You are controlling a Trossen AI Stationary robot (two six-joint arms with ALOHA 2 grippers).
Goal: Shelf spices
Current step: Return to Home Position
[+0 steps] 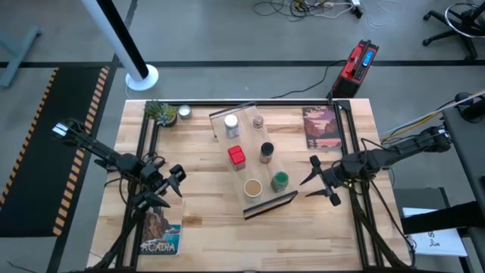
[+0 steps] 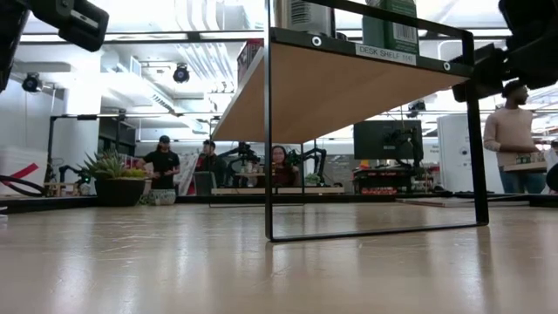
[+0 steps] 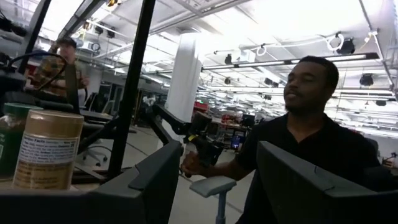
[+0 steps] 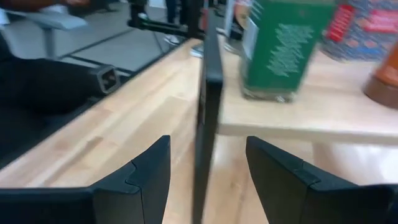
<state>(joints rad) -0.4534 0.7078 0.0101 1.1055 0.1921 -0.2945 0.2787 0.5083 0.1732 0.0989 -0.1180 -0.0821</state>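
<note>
Six on the shelf (image 1: 256,168), all upright and apart from each other, in two rows along the board. One row is the white-capped jar (image 1: 231,126), red square tin (image 1: 236,155) and wide tan-lidded jar (image 1: 252,187). The other is the small brown jar (image 1: 258,121), black-lidded jar (image 1: 267,152) and green-lidded jar (image 1: 280,180). The shelf stands mid-table at a slant – the low view shows the board raised on a thin black frame. A dark strip (image 1: 270,204) runs along its lower short end in the high view, next to the tan-lidded and green-lidded jars.

Left gripper (image 1: 171,186) sits off the shelf's left side over bare table, fingers spread, nothing held. Right gripper (image 1: 311,174) is just right of the shelf near the green-lidded jar, fingers released, empty – its wrist view looks at the shelf's dark edge and that jar.

Potted plant (image 1: 161,112) and small silver dish (image 1: 184,113) sit at the far left corner. One book (image 1: 321,127) lies right of the shelf, and an Acadia book (image 1: 159,236) lies at the near left under the left arm. People show in the room behind the table.
</note>
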